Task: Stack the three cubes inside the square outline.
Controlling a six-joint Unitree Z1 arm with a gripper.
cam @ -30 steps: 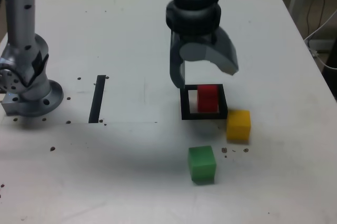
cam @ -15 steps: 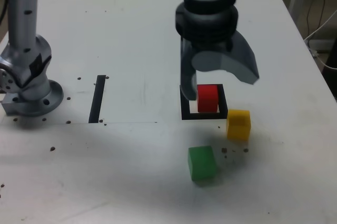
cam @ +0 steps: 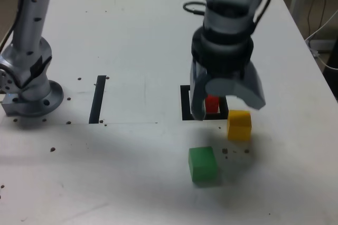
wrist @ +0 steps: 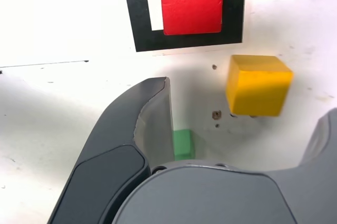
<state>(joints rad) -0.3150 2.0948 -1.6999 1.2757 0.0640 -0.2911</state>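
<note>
The red cube [cam: 212, 103] sits inside the square outline [cam: 185, 103], mostly hidden by my gripper in the exterior view. The wrist view shows this red cube [wrist: 190, 0] fully, set against one side of the outline [wrist: 142, 24]. A yellow cube [cam: 239, 125] rests on the table just outside the outline's near corner, on the exterior view's right. The green cube [cam: 203, 164] lies nearer the camera. My gripper [cam: 226, 106] hangs open and empty above the outline's front edge. In the wrist view the yellow cube [wrist: 258, 84] lies between the fingers of the gripper [wrist: 243, 100], and the green cube [wrist: 183, 144] peeks from behind one finger.
A straight black strip [cam: 97, 98] lies on the white table at the exterior view's left, beside the arm's metal base [cam: 26, 87]. Small dark specks dot the table. Cables [cam: 322, 24] hang beyond the table's edge on the exterior view's right.
My open gripper has moved toward the camera and to the exterior view's right, dropping lower. It now covers most of the red cube. The cubes have not moved.
</note>
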